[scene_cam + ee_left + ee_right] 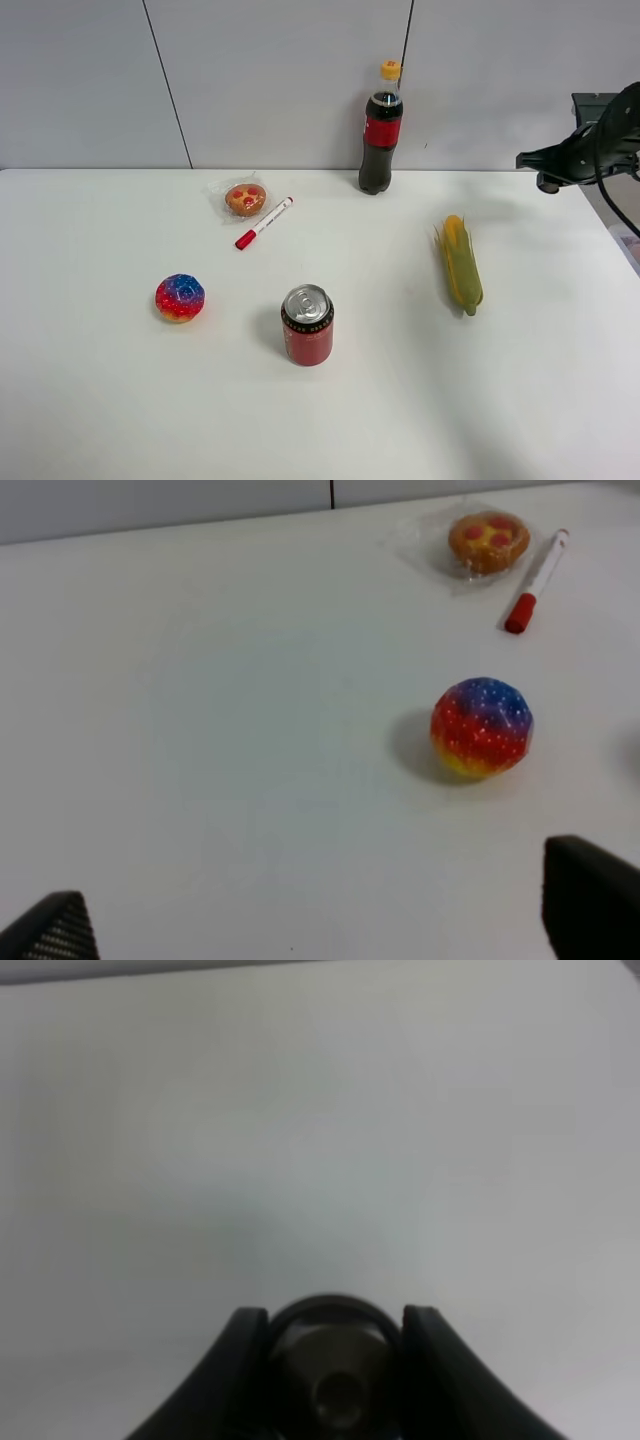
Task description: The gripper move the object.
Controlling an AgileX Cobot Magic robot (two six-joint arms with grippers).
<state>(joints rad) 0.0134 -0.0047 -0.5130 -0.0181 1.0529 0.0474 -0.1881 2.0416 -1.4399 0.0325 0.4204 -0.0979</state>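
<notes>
In the right wrist view my right gripper (335,1355) is shut on the object (335,1385), a tiny dark grey-brown capsule-like cup held between the two black jaws above bare white table. In the exterior high view the right gripper (543,170) hangs at the far right, above the table's back right edge; the object is too small to make out there. My left gripper (320,925) is open and empty, with its fingertips (590,900) wide apart well above the table near a multicoloured ball (482,727). The left arm is out of the exterior high view.
On the white table (120,400) stand a red soda can (307,326) at the front middle and a cola bottle (381,130) at the back. A corn cob (462,264) lies right of centre. A red marker pen (263,223), a wrapped pastry (244,198) and the ball (180,298) lie on the left.
</notes>
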